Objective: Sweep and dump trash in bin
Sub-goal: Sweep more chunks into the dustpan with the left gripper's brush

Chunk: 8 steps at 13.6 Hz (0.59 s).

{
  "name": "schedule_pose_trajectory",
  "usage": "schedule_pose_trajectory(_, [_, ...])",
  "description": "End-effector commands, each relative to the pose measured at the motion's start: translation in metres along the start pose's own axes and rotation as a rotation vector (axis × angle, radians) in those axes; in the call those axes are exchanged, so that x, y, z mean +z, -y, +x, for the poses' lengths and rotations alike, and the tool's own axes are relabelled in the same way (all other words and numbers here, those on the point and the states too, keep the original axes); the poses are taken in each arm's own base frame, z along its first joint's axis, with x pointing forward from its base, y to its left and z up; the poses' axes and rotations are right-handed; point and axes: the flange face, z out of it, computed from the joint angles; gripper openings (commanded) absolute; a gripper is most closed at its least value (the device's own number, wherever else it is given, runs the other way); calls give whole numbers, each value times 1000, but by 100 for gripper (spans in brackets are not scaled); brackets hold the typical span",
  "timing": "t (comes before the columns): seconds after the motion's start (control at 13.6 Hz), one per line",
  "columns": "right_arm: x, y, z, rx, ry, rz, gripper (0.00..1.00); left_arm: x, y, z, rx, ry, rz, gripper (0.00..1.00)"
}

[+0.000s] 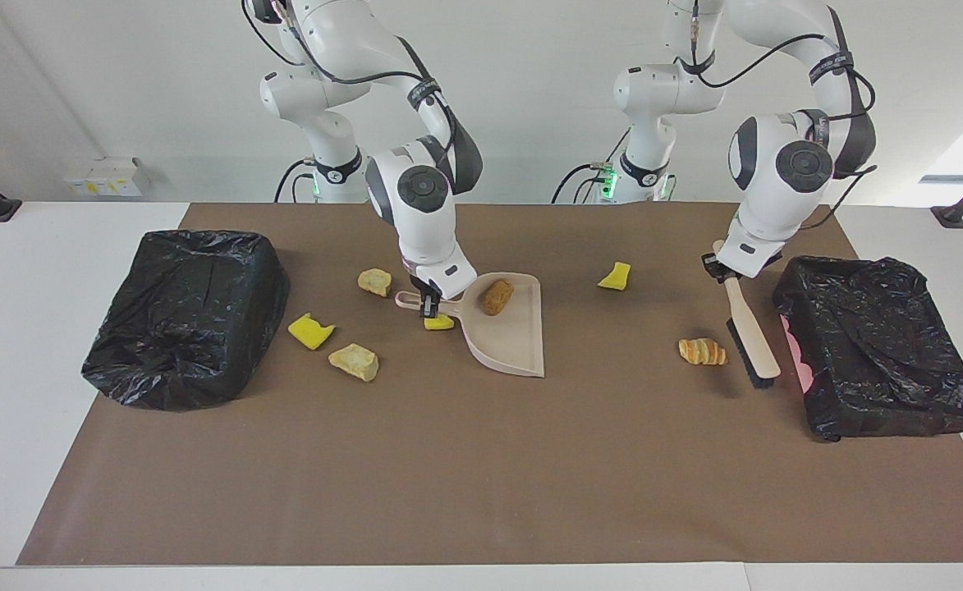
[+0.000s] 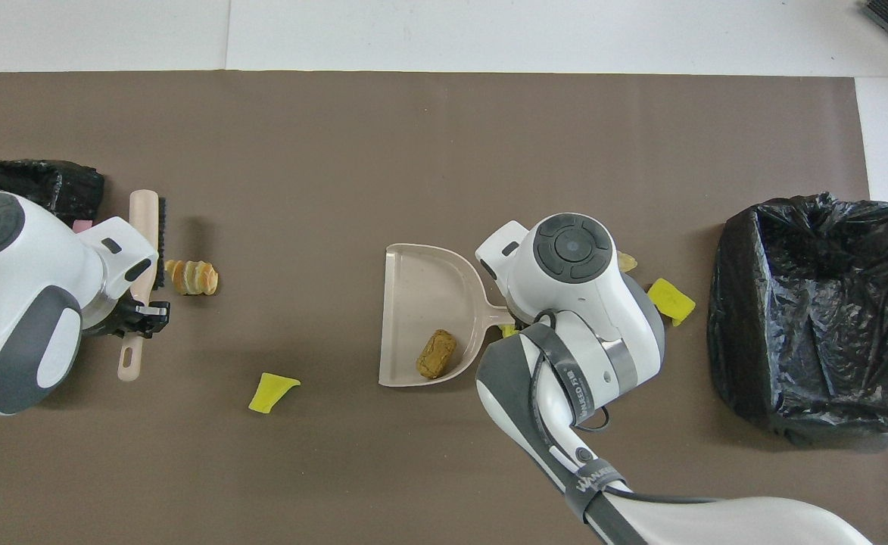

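Observation:
My right gripper (image 1: 429,305) is shut on the handle of the beige dustpan (image 1: 514,341), which lies flat mid-table with a brown bread-like piece of trash (image 1: 497,296) in it. A yellow sponge bit (image 1: 438,322) lies right under that gripper. My left gripper (image 1: 722,267) is shut on the handle of the brush (image 1: 750,332), bristles down beside a croissant-like piece (image 1: 703,351), between it and a bin (image 1: 875,353). Another yellow sponge (image 1: 615,277) lies between dustpan and brush. Two tan lumps (image 1: 374,281) (image 1: 354,361) and a yellow sponge (image 1: 310,331) lie between the dustpan and the other bin (image 1: 185,316).
Both bins are lined with black bags, one at each end of the brown mat (image 1: 481,476). The bin (image 2: 807,310) at the right arm's end stands open-topped. A wide bare stretch of mat lies farther from the robots than the trash.

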Motion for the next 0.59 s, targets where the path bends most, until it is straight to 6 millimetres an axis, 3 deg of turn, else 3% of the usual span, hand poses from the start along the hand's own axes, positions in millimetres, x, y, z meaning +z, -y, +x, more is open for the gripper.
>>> schedule_pose_trajectory(0.0, [-2,7,-7,-18,2,-13,0,11,-11,-10,-25,-44,12,0])
schedule_pose_trajectory(0.15, [-2,7,-7,-18,2,-14,0,10,-31,-14,9,-43,15,0])
schedule_pose_trajectory(0.52, [-2,7,-6,-19,2,-14,0,5,-126,-44,98,-8,-121,0])
